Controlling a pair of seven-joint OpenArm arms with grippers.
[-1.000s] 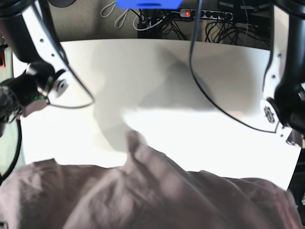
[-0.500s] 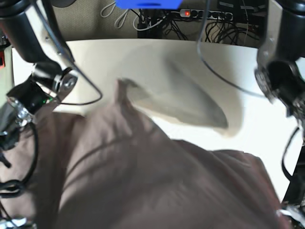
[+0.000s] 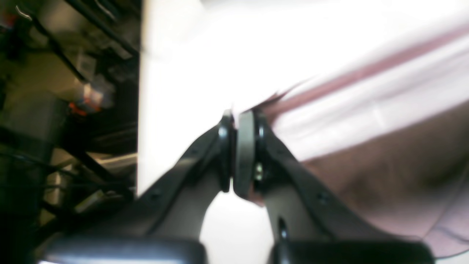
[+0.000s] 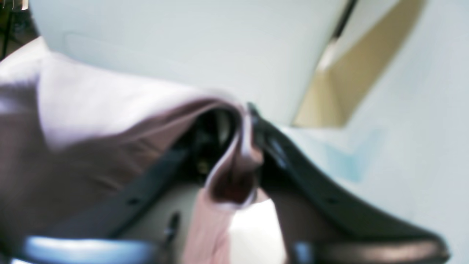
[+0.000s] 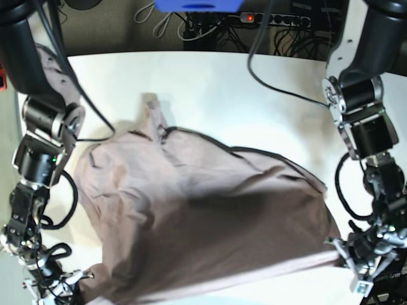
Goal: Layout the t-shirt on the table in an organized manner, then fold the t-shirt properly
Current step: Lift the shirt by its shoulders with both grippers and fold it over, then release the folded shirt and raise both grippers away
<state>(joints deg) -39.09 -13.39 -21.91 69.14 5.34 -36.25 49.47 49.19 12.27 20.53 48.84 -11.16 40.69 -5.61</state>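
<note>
- Where our left gripper [image 3: 236, 154] sits at the table's [image 5: 210, 76] near edge, its jaws are pressed together on the t-shirt's [image 5: 203, 222] hem, cloth running off to one side.
- Our right gripper [image 4: 238, 146] has a fold of shirt between its jaws; the blur keeps us from telling whether they clamp it.
- From the base view, the shirt's far part lies wrinkled on the table, its near edge up in the air between both arms.
- Behind the table's far edge sit a power strip [image 5: 273, 19] and tangled cables [image 5: 210, 32].
</note>
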